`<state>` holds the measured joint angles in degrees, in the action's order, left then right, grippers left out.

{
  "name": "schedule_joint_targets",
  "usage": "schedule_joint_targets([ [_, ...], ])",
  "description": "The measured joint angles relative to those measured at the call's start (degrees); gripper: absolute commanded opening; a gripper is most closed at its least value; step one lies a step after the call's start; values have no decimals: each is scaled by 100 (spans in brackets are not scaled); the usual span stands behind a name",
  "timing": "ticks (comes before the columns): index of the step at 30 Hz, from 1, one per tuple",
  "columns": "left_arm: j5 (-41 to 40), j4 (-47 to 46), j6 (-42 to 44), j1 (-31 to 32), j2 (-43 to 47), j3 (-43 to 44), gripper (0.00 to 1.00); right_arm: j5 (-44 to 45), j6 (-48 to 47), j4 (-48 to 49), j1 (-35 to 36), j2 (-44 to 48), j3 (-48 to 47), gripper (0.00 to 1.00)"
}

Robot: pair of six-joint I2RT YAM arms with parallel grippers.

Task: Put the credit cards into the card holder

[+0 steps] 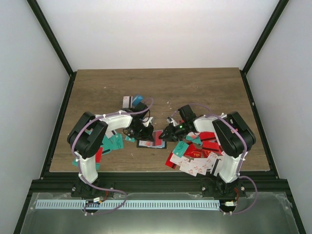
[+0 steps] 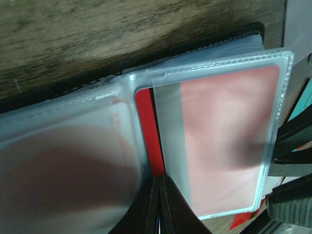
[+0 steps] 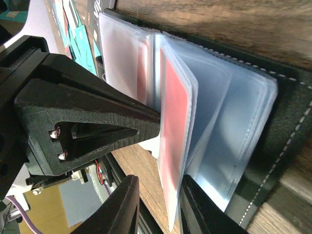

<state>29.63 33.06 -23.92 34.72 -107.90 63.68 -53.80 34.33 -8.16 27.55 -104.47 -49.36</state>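
Observation:
The black card holder [image 1: 148,143] lies open on the table between my two grippers, its clear sleeves [image 2: 219,141] fanned out. My left gripper [image 1: 145,130] is shut on the edge of a red card [image 2: 148,131], which is mostly inside a sleeve near the spine; its fingertips [image 2: 170,204] meet at that edge. My right gripper [image 3: 158,209] is open around one upright sleeve holding a red card [image 3: 175,136]; the right finger [image 3: 200,209] touches the leaf's back and the left finger [image 3: 122,204] stands clear. The holder's black cover [image 3: 278,146] lies flat.
A pile of red, white and teal cards [image 1: 195,153] lies under the right arm. Teal and red cards [image 1: 111,143] lie by the left arm. A few cards [image 1: 131,101] lie behind the holder. The left gripper's black body [image 3: 87,126] is close to the right fingers.

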Motion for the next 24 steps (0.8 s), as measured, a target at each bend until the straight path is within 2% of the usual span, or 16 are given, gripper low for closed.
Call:
schedule_joint_targets([
  [12, -133, 177, -22, 0, 199, 2, 10, -20, -2, -48, 116, -24, -168, 25],
  [24, -564, 654, -205, -133, 1449, 103, 13, -22, 0, -190, 463, -264, -699, 26],
])
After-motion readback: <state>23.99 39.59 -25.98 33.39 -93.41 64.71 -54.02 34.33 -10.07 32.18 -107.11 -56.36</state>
